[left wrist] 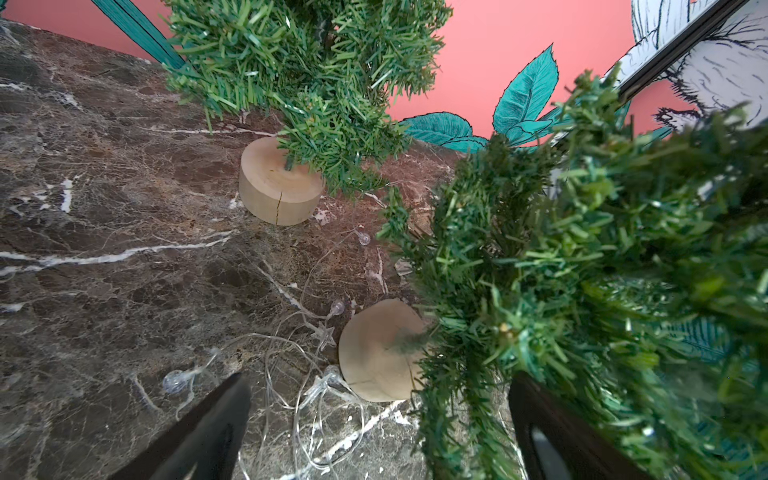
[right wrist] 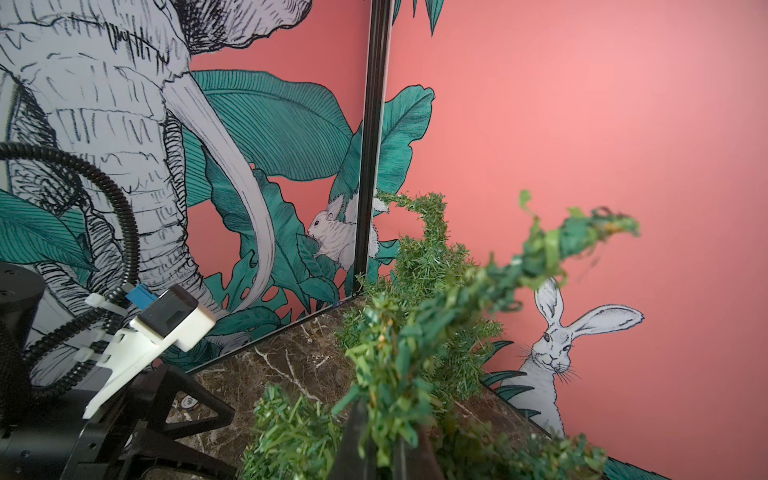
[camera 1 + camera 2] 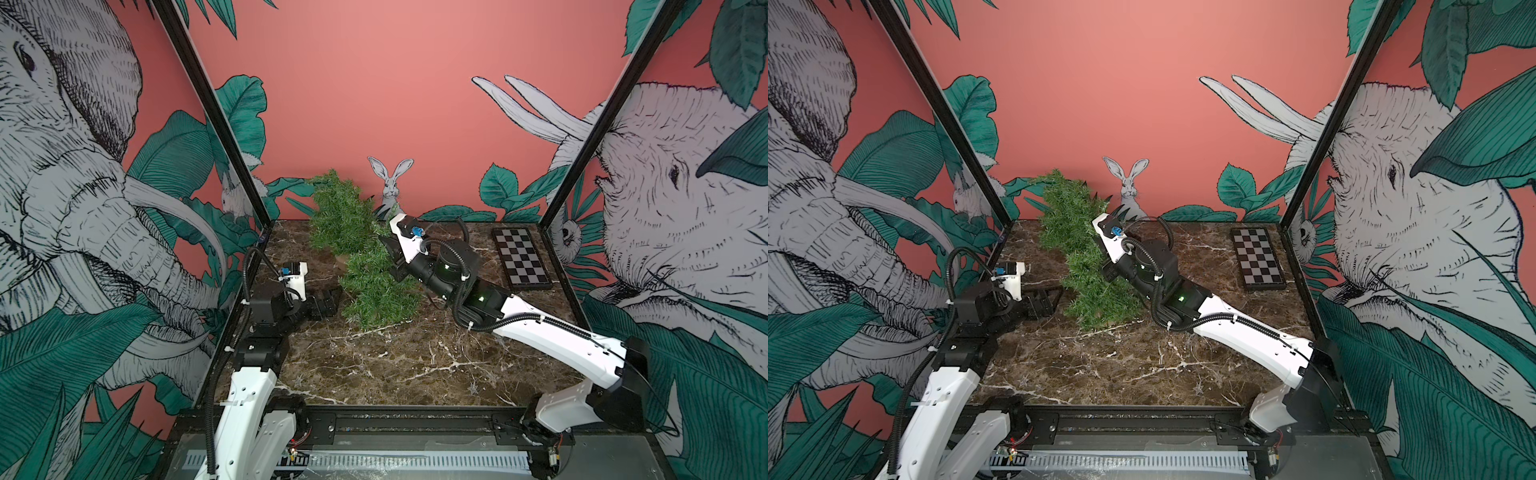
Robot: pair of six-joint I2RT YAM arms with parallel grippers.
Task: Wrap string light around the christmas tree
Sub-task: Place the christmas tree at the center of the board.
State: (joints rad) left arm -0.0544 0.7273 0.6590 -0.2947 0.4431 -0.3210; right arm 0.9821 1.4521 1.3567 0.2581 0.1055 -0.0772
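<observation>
My left fingers (image 1: pixel 208 428) are spread wide; the string light (image 1: pixel 309 374) lies tangled on the counter (image 1: pixel 104 249) just ahead of them, touching the near christmas tree (image 3: pixel 374 291) at its wooden base (image 1: pixel 374 357). My right fingers (image 2: pixel 353 440) are clenched on an upper branch, so the left arm is nearer.

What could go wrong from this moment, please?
1. The right gripper is shut on a branch of the near tree; a pull could tip it over on its small wooden base.
2. The string light lies tangled beside that base; the open left gripper may catch several loops at once.
</observation>
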